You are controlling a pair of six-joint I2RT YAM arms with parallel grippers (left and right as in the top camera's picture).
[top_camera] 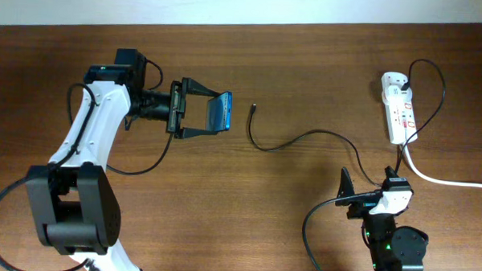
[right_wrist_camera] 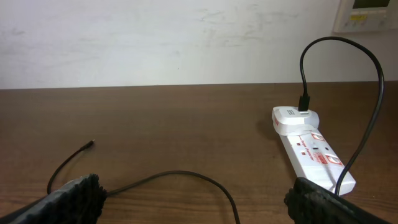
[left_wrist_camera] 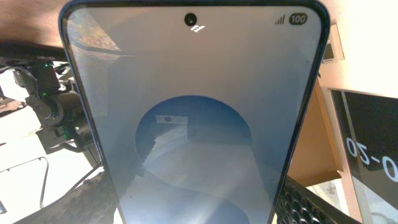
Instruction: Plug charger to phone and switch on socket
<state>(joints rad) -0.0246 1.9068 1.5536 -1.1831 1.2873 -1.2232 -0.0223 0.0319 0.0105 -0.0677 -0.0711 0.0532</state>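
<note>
My left gripper (top_camera: 203, 112) is shut on the phone (top_camera: 219, 112) and holds it on edge above the table, its blue screen facing the wrist camera. The phone (left_wrist_camera: 193, 118) fills the left wrist view. The charger cable (top_camera: 305, 138) lies loose across the table, its plug tip (top_camera: 253, 108) just right of the phone and apart from it. The tip also shows in the right wrist view (right_wrist_camera: 91, 144). The cable runs to the white socket (top_camera: 398, 113) at the far right, also in the right wrist view (right_wrist_camera: 311, 152). My right gripper (top_camera: 368, 176) is open and empty near the front edge.
A thick white power cord (top_camera: 444, 179) leaves the socket toward the right edge. Another black cable (top_camera: 327, 215) curves from my right gripper to the front edge. A white wall (right_wrist_camera: 155, 43) stands behind the table's far edge.
</note>
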